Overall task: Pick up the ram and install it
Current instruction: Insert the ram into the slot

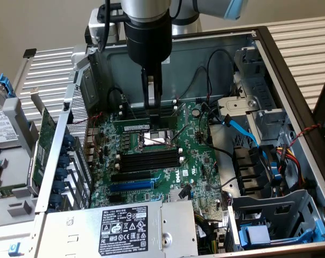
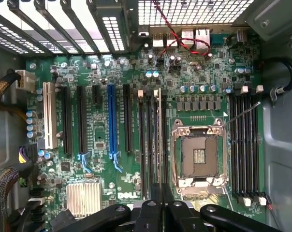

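The ram (image 1: pixel 145 127) is hanging level above the motherboard (image 1: pixel 199 158) without touching it. Its long edge is running from the exterior view's left to its right, and its white label is facing the near side. The tool (image 1: pixel 153 110) is gripping it from above at about mid-length, with the fingers drawn together on the thin board and the arm pointing straight down into the open computer case (image 1: pixel 205 51).

In the exterior view the stick is showing just far of the bare CPU socket (image 1: pixel 154 141). The near bank of black memory slots (image 1: pixel 149 158) is lying on the socket's near side, and a second bank with white end clips is lying on its far side, partly hidden behind the ram and the tool. In the wrist view the tool's black fingers (image 2: pixel 148 212) are lining up with the bank of slots between the socket and the expansion slots.

Nearer than the slots, a blue expansion slot (image 1: pixel 131 185) is lying along the board. Nearer again, the grey power supply (image 1: pixel 125 228) is showing its black label. A blue cable (image 1: pixel 240 129) is curving across the drive bays on the exterior view's right.

Outside the case, on the exterior view's left, a larger green expansion card (image 1: pixel 44 137) is leaning against the case's side, with a hard drive (image 1: pixel 1 126) beyond it. The case is resting on a slatted metal worktop (image 1: pixel 49 62).
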Robot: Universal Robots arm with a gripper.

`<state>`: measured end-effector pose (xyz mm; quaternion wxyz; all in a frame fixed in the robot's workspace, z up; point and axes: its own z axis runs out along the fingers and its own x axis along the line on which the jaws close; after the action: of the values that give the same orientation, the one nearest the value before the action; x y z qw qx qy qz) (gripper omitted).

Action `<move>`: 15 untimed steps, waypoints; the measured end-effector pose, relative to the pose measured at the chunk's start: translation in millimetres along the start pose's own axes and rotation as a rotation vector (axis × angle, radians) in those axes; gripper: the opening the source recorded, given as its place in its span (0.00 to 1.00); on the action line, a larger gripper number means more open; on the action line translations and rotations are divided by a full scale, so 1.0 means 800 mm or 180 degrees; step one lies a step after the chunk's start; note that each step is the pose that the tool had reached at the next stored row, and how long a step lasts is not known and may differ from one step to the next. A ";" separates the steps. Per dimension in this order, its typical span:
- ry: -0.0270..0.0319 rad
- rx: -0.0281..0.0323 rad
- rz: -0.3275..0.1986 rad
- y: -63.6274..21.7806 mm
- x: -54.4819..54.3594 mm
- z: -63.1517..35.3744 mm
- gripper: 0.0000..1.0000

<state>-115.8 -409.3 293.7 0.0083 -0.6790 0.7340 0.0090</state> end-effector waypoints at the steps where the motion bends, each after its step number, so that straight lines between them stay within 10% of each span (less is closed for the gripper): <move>1: 0.0000 0.0000 -0.0010 0.000 0.000 0.002 0.12; 15: 0.0000 -0.0002 -0.0038 0.000 0.003 0.022 0.12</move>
<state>-115.8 -411.2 276.1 0.0081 -0.6834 0.7299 0.0092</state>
